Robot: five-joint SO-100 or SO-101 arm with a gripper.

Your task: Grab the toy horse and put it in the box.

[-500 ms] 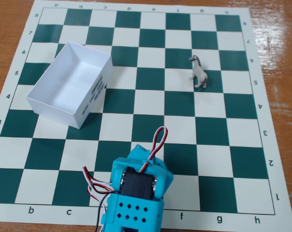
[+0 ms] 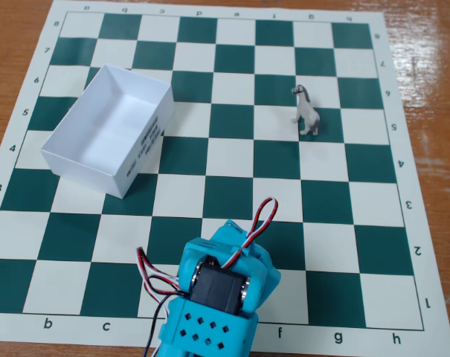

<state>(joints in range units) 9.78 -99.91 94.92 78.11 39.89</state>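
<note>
The arm is cut off by the bottom edge, its end effector out of sight beneath its own blue body; the toy horse is too small to show detail; the box's black print is illegible; the table runs past every edge.

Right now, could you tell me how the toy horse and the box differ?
The toy horse is tiny, smaller than one square; the box covers several. The horse stands upright at the fixed view's right; the box lies open and empty at the left. Both are whitish and rest on the chessboard.
</note>
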